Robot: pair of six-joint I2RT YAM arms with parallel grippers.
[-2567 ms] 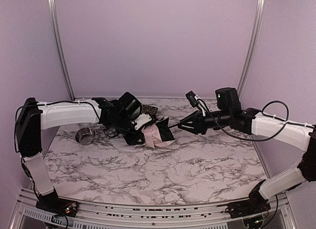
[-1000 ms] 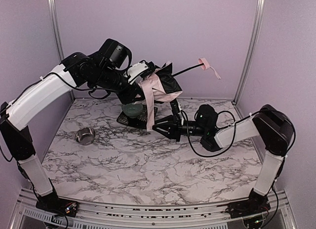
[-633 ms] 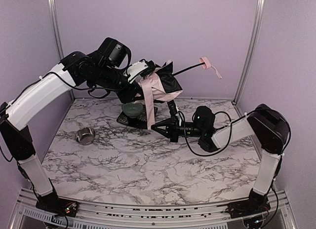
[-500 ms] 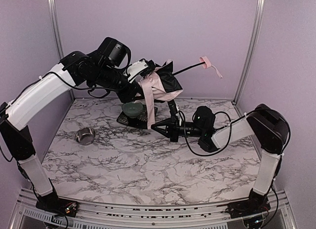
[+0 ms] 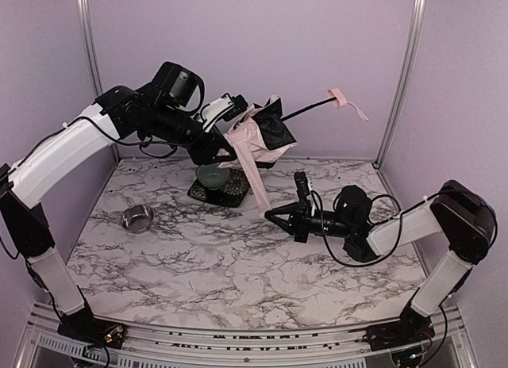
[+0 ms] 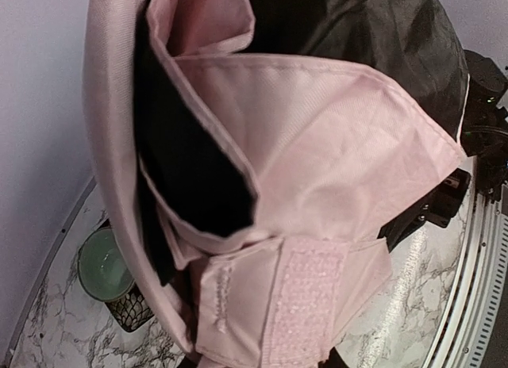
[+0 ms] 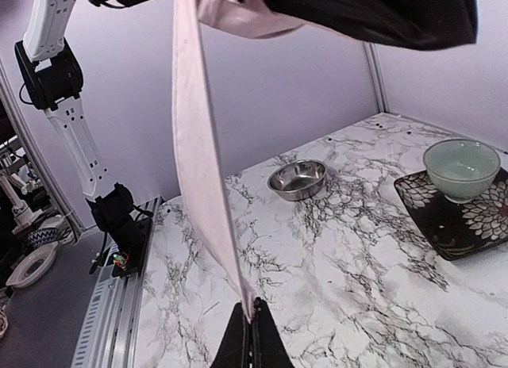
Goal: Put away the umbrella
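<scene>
Umbrella [image 5: 266,130] is held high above the back of the table [image 5: 238,273], the left gripper [image 5: 226,136] clamped on its bunched canopy. Its strap [image 5: 255,174] runs down to the low right gripper [image 5: 271,215]. Left wrist: pink and black folds fill the view, fingers hidden. Right wrist: fingers pinch the strap's tip, steel bowl [image 7: 298,179] beyond.
</scene>
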